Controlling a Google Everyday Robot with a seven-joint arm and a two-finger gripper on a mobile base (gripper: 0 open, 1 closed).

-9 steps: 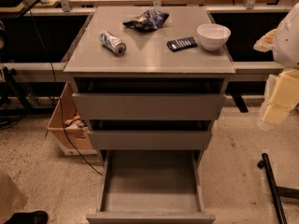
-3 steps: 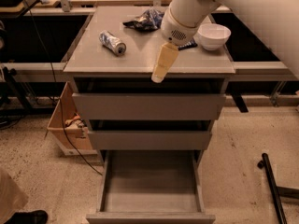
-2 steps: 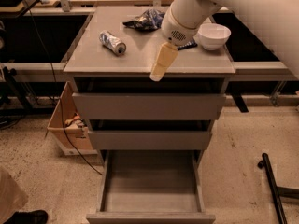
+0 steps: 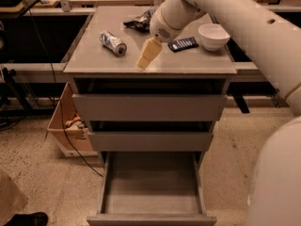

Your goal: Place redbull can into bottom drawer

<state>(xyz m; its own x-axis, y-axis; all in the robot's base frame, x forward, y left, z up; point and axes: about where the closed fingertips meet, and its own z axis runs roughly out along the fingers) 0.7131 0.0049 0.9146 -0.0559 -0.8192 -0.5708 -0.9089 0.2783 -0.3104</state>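
The slim silver-and-blue redbull can [image 4: 113,43] lies on its side on the left part of the grey counter [image 4: 94,62], its length running diagonally. It is well above the bottom drawer [image 4: 150,185], the deepest grey metal drawer of the cabinet, which stands pulled out toward the camera with its flat floor in view.

To the right of the can and apart from it, the cream-coloured tool [image 4: 146,55] hangs over the counter's front middle, pointing down and to the left. Whether it is spread or pressed together I cannot tell; it holds nothing. The thick white arm [image 4: 221,13] reaches in from the upper right.

Behind the tool lies a dark wrinkled snack bag [image 4: 138,22]; to its right are a flat black rectangular remote [image 4: 183,44] and a white round bowl [image 4: 214,36]. A brown cardboard box [image 4: 68,128] sits on the floor left of the cabinet.
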